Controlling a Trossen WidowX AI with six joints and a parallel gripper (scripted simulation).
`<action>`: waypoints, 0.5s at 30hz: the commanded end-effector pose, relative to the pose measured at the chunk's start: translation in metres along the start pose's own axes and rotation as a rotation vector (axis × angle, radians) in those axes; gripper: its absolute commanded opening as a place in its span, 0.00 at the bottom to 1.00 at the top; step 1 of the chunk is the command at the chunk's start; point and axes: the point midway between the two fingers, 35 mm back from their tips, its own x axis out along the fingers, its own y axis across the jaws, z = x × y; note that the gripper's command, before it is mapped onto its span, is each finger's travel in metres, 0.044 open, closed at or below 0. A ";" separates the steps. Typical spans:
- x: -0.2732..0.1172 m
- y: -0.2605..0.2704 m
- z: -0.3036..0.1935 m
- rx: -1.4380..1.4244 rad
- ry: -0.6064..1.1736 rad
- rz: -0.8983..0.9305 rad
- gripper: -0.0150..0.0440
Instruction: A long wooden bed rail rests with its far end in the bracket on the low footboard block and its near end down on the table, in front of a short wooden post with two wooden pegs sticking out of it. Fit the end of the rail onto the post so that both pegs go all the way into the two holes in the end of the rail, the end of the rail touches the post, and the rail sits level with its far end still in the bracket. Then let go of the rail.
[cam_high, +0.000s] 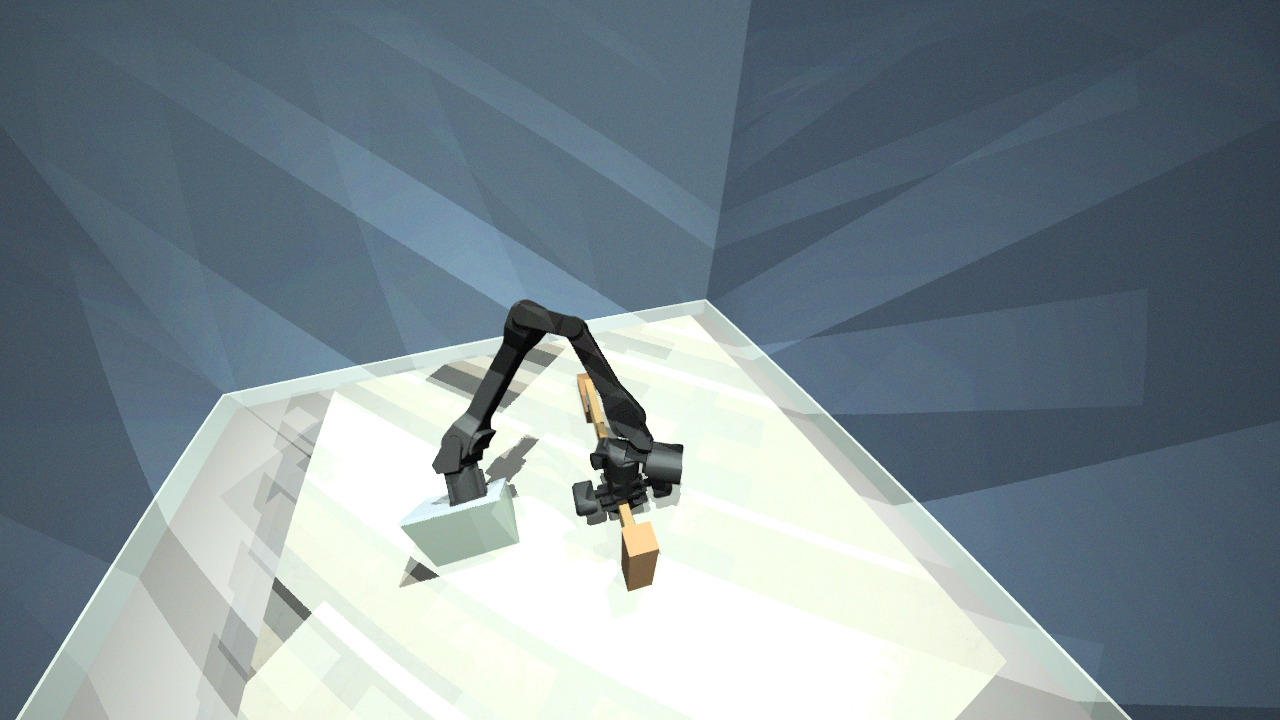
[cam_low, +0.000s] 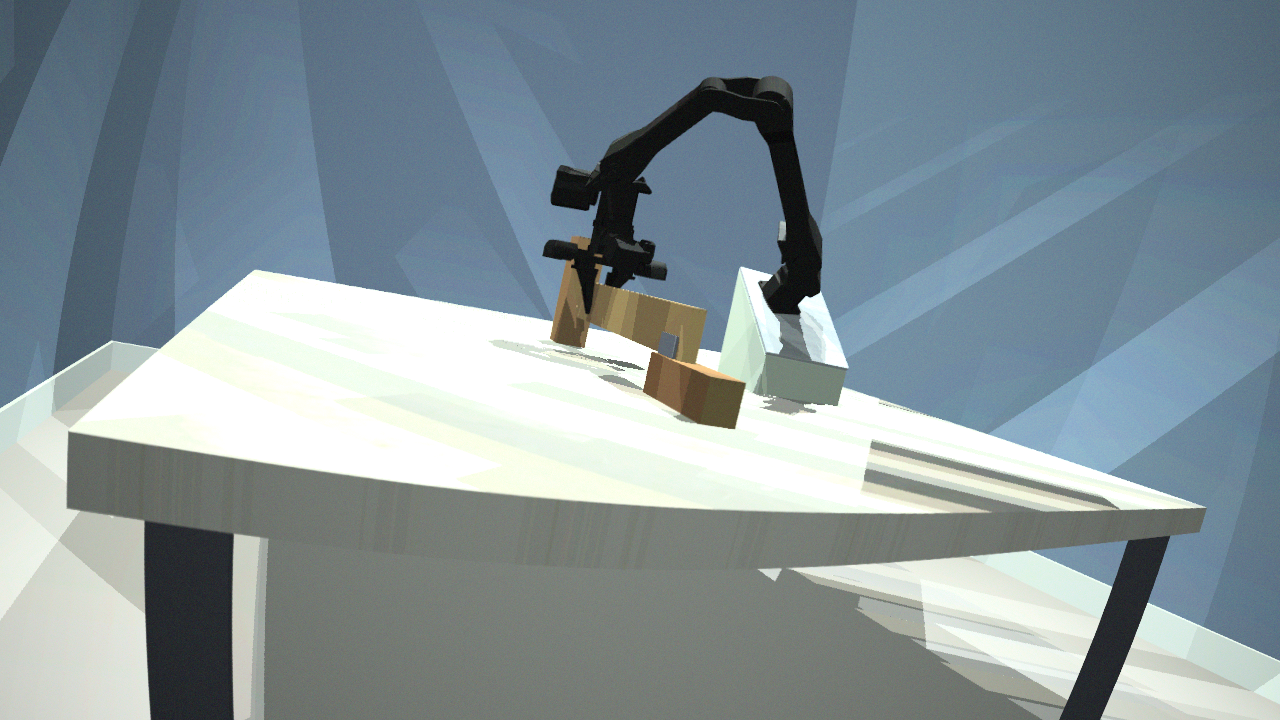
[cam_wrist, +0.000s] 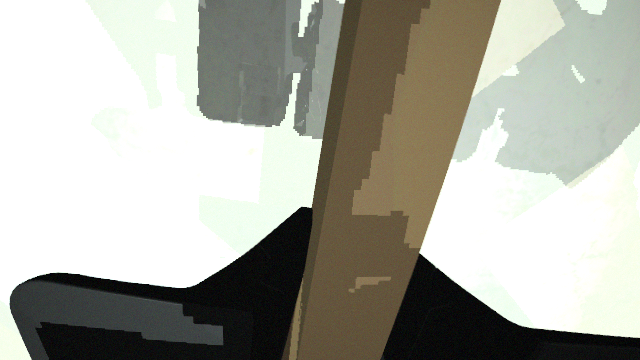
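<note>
"While the jaws are clenched on the rail (cam_high: 625, 514) (cam_low: 653, 313) (cam_wrist: 380, 150), where does it lie?"

"Between the wooden post (cam_high: 640, 559) (cam_low: 567, 308) and the low footboard block (cam_high: 584, 383) (cam_low: 693, 391); its near end is up off the surface (cam_high: 805, 582) (cam_low: 358, 402), close by the post; its far end is at the block, by the grey bracket (cam_low: 668, 343)."

"Are the pegs home?"

"I cannot tell; the gripping parts and the rail hide that joint, and I cannot say whether wood touches wood."

"And further out?"

"Black fingers (cam_low: 587, 288) flank the rail near the post; the arm (cam_high: 501, 367) (cam_low: 787, 170) arches up and back to its pale pedestal (cam_high: 465, 537) (cam_low: 805, 382), off to one side."
</note>
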 end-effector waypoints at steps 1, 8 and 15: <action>-0.002 -0.001 -0.003 0.000 0.005 -0.007 0.25; -0.003 -0.001 -0.006 0.000 0.005 -0.007 0.25; -0.003 -0.001 -0.008 0.000 0.005 -0.007 0.25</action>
